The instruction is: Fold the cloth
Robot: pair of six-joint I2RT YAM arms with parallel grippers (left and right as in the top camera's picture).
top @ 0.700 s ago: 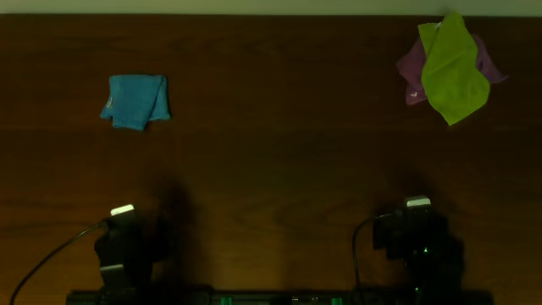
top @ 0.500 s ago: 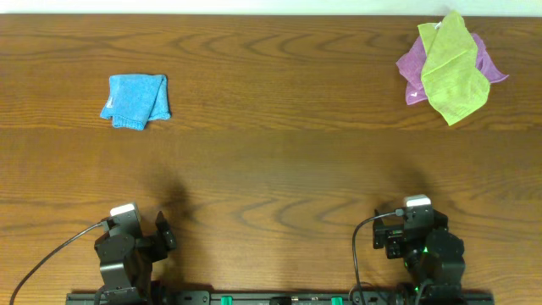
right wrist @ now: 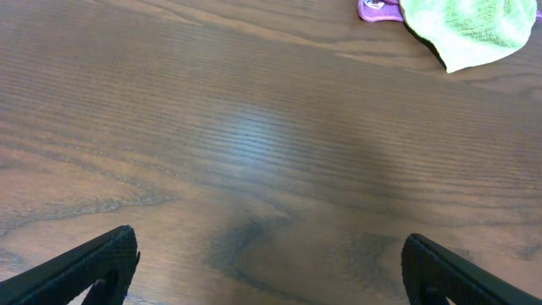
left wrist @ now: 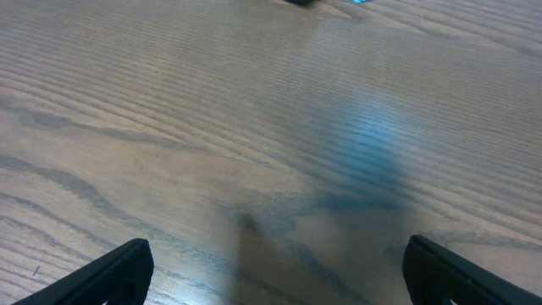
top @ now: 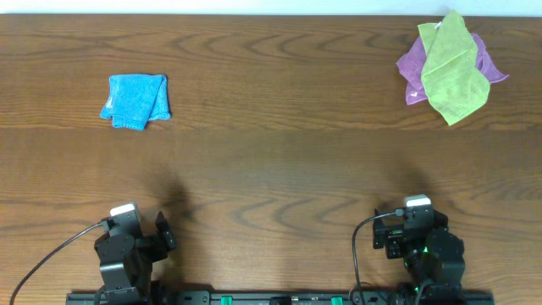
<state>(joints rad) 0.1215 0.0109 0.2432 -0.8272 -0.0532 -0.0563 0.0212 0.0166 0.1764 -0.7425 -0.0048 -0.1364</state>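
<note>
Lime-green cloth (top: 453, 68) lies in the far right corner of the wooden counter (top: 271, 152) in the overhead view, loose and rumpled, not folded, draped across a purple cloth (top: 410, 72) that shows on both sides of it. A bright blue folded cloth (top: 135, 102) sits well apart on the far left side. Both arms are drawn in at the near edge, the left tool (top: 125, 216) and the right tool (top: 417, 207) each far from every cloth, and from this height I cannot tell how their jaws stand. In the left wrist view two dark fingertips (left wrist: 118, 271) sit in the bottom corners, spread wide with nothing but bare wood grain between them, so this tool is parted and holds nothing. A tiny sliver of blue shows at the top edge, too small to make out. In the right wrist view the fingertips (right wrist: 93, 263) are likewise wide apart in the bottom corners over bare counter, gripping nothing. At the upper right of this view the lower end of the lime-green cloth hangs into frame, its terry texture plain to see, with a small piece of the purple one just beside it on the left, touching it; both are well away from the right tool
</note>
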